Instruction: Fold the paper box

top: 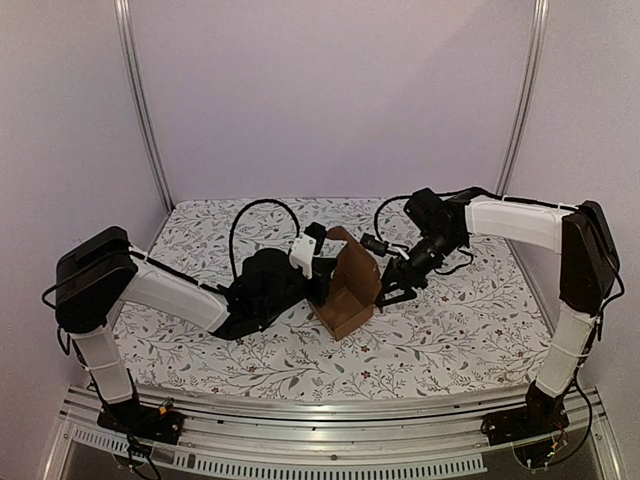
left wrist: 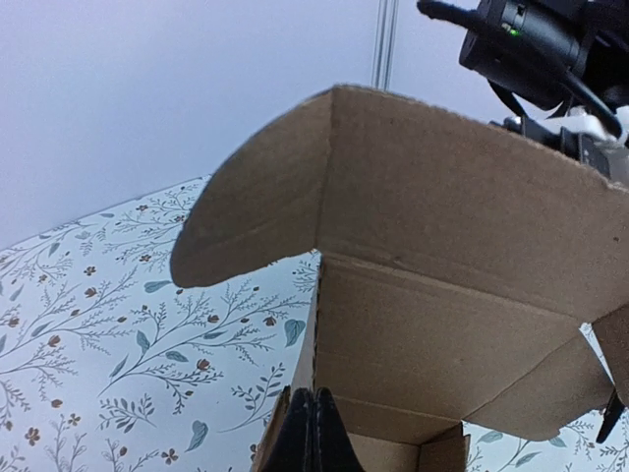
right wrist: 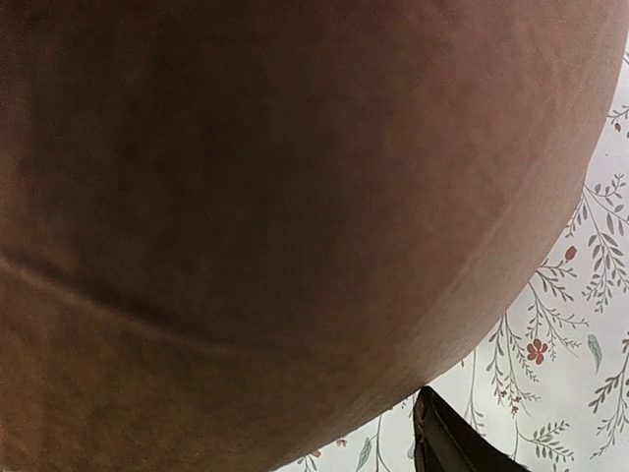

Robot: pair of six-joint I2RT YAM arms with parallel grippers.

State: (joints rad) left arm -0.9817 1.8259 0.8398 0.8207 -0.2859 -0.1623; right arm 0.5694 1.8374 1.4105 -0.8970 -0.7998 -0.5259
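One paper box [top: 350, 288] of plain brown, unmarked cardboard is seen, partly folded, with its walls raised and its top open. Two black two-finger grippers are counted, one at each side of it. One white tablecloth [top: 450, 340] printed with leafy sprigs and small red flowers is spread under everything.

The left gripper [top: 320, 278] is met at the box's left wall. In the left wrist view its fingers [left wrist: 311, 433] are pressed together with only a hairline between them, and the edge of a cardboard wall runs straight down into that line, so the wall is taken to be pinched there. Above and ahead of these fingers the paper box [left wrist: 442, 246] is seen from inside: a back panel, a rounded flap bent out to the left, and a slanted flap low on the right.

The right gripper [top: 392, 290] is placed just beside the box's right wall, well above the cloth. It is partly opened; in the right wrist view the paper box [right wrist: 246, 197] fills nearly the whole frame, very close in front, and only one dark fingertip [right wrist: 442, 447] is shown beneath its curved edge.
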